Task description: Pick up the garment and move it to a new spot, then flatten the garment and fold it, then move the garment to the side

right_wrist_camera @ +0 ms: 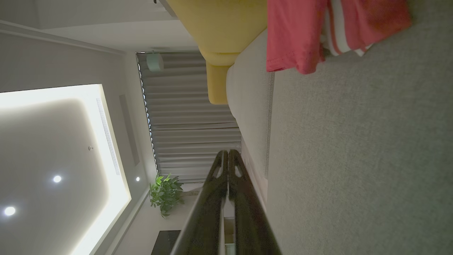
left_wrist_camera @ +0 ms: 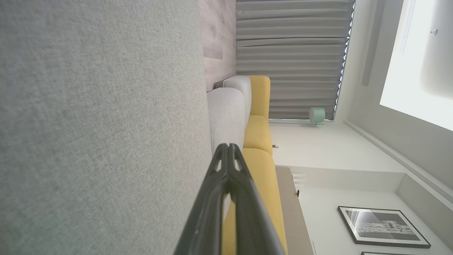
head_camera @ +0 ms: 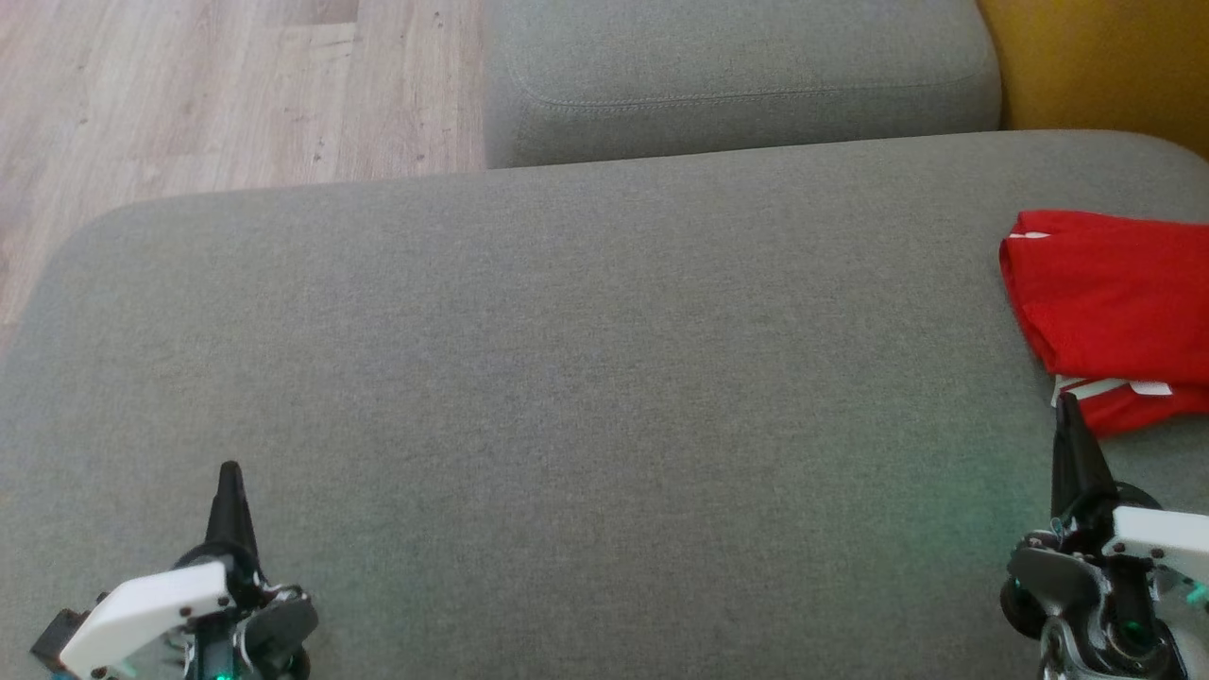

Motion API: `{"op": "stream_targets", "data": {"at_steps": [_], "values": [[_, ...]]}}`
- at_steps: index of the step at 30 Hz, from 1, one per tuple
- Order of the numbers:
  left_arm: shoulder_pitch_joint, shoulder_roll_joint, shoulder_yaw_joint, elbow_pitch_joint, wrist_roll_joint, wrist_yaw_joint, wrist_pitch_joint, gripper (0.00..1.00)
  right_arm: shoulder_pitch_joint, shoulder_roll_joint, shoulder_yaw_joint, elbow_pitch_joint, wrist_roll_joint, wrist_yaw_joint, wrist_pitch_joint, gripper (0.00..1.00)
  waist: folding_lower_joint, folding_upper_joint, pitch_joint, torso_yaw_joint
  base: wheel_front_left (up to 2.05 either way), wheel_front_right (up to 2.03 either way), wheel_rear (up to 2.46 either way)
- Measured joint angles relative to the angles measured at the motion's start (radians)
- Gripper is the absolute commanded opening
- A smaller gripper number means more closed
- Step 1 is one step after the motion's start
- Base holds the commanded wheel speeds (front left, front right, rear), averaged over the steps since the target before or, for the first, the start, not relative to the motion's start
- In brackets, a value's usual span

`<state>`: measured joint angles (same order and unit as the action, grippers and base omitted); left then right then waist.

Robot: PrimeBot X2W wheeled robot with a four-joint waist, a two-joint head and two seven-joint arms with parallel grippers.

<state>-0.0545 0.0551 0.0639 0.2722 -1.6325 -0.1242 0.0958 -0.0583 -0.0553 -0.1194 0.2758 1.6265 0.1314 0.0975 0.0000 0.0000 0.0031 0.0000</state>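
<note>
The red garment [head_camera: 1110,302] lies at the right edge of the head view, on the grey sofa cushion [head_camera: 567,378]. It is gathered into a compact, layered shape with a white-striped hem on its lower side. The frame cuts off its right part, so I can't say how tidy the fold is, but it looks folded and set aside.

The left hand [head_camera: 229,472] is at the lower left, fingers pressed together and holding nothing, well apart from the cloth. The right hand [head_camera: 1068,401] at the lower right is likewise narrow and empty. Its tip sits just below the striped hem in the head view, and in the right wrist view a strip of bare cushion shows between the fingertips and the garment.

I judge the step in hand to be the last one, leaving the garment at the side. To do it well:

- Lift the right hand away from the cushion before pulling it back, so the pointed tip cannot catch the hem and drag a layer open.
- Keep the fingers together while withdrawing.
- Leave the left hand where it is, since it has nothing to do near the cloth.
</note>
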Motion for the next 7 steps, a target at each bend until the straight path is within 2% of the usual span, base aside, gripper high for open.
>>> {"op": "stream_targets", "data": {"at_steps": [7], "values": [[0.0,-0.001,0.001,0.0,0.005,0.0,0.001,0.0,0.0,0.001,-0.003,0.0,0.0,0.0,0.001,0.0,0.0,0.0,0.0,0.0,0.0,0.0,0.0]]}}
